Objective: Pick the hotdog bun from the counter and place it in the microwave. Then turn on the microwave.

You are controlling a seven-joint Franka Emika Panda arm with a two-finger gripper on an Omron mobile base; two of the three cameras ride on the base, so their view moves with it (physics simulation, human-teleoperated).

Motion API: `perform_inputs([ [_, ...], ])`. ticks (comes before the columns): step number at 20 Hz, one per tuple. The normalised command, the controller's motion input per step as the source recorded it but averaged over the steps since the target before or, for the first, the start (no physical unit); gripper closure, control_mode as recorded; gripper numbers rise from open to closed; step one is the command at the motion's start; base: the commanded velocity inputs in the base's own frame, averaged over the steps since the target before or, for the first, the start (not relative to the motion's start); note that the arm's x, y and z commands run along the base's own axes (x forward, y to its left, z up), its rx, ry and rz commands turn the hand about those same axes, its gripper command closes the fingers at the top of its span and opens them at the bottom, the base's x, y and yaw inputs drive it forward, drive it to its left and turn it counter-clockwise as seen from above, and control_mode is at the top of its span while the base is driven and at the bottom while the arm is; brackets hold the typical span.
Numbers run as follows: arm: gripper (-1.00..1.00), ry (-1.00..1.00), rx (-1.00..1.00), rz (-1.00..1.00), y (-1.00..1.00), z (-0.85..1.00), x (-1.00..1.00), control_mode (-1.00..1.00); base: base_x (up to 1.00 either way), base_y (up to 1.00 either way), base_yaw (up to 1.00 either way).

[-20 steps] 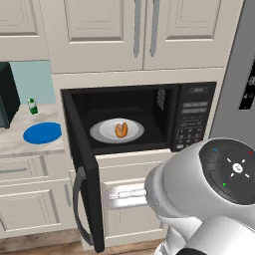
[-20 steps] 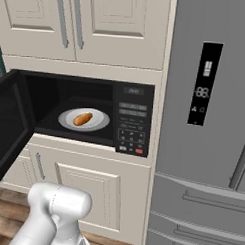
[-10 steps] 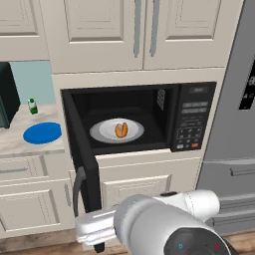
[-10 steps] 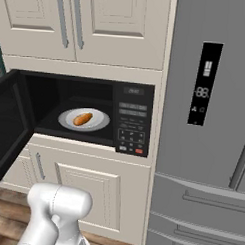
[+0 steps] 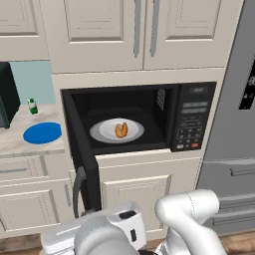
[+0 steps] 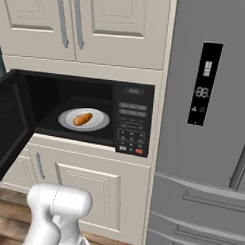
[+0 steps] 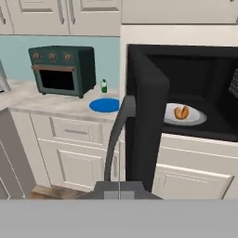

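**Already inside: bun on the plate, microwave door hanging open**

Plainly, the hotdog bun (image 5: 121, 129) lies on the white round plate (image 5: 102, 130) in the middle of the microwave (image 5: 149, 117) cavity, and the same bun shows in the right base view (image 6: 83, 118) and in the hand view (image 7: 181, 112). The microwave door (image 7: 146, 125) stands swung wide to the left of the cavity, edge-on to the hand camera, with its long handle (image 7: 117, 135) curving down on the side away from the cavity. To the right of the cavity sits the button panel (image 6: 131, 127), with a red button at its lower corner. The gripper (image 7: 119, 189) sits low in front of the door's outer edge, below the handle, its dark finger tips pressed together with nothing between them.

Left of the microwave, the counter (image 7: 46, 104) carries a round blue plate (image 7: 104, 105), a small green bottle (image 7: 103, 86) just behind that plate, and a dark green toaster oven (image 7: 61, 70) further left against the pale blue wall. Cream upper cabinets (image 5: 134, 30) hang above the microwave; cream drawers (image 7: 76, 131) lie under the counter. A grey refrigerator (image 6: 209, 122) stands just right of the microwave. The open door stands to the left of the button panel.
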Motion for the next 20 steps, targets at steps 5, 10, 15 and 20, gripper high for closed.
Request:
perform_inputs([
  [5,1.0,-0.1,0.0,-0.03,0.69,-0.3,0.2,-1.0,0.0,0.0,0.0],
  [10,1.0,-0.1,0.0,-0.09,0.46,-0.27,0.34,-1.0,0.0,0.0,0.0],
  [15,1.0,-0.1,0.0,-0.15,0.38,-0.21,0.47,-1.0,0.0,0.0,0.0],
  [20,1.0,-0.08,0.0,-0.24,0.23,-0.17,0.53,-1.0,0.0,0.0,0.0],
])
